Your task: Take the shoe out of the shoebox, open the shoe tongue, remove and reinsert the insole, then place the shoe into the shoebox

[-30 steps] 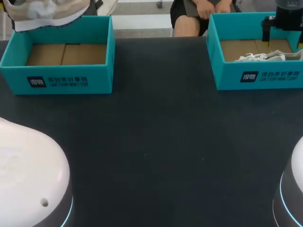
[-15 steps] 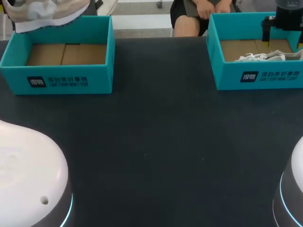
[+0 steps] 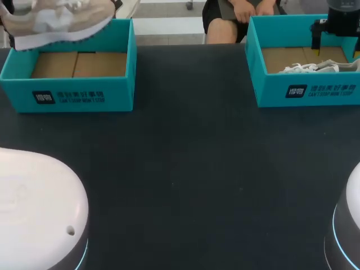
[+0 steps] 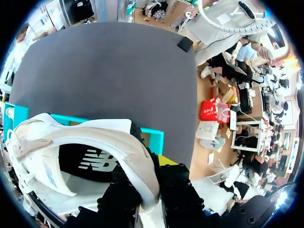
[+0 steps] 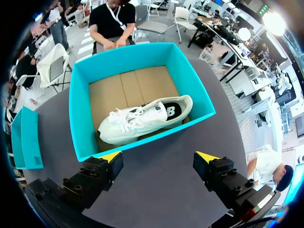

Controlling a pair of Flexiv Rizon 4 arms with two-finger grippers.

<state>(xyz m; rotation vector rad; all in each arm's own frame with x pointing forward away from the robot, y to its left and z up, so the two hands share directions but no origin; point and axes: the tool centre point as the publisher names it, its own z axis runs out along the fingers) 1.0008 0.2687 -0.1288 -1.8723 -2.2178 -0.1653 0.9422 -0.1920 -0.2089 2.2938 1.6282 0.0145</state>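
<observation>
A beige-and-white sneaker (image 3: pixel 59 19) hangs above the far-left corner of the left teal shoebox (image 3: pixel 67 93), whose cardboard floor is bare. In the left wrist view my left gripper (image 4: pixel 151 187) is shut on the sneaker's (image 4: pixel 80 142) upper edge, one finger inside the shoe and one outside. A white sneaker (image 5: pixel 145 118) sits upright inside the right teal shoebox (image 5: pixel 142 56). My right gripper (image 5: pixel 159 156) hovers open above that box's near wall, touching nothing. In the head view my right arm (image 3: pixel 340 17) stands over the right shoebox (image 3: pixel 306 93) and its shoe (image 3: pixel 309 68).
The two shoeboxes sit at the table's far corners. Dark tabletop (image 3: pixel 185 169) lies between and in front of them. My arms' white bases (image 3: pixel 34 214) fill the near corners.
The held sneaker has shifted nearer to me and slightly higher over the left box. The right arm has not moved.
</observation>
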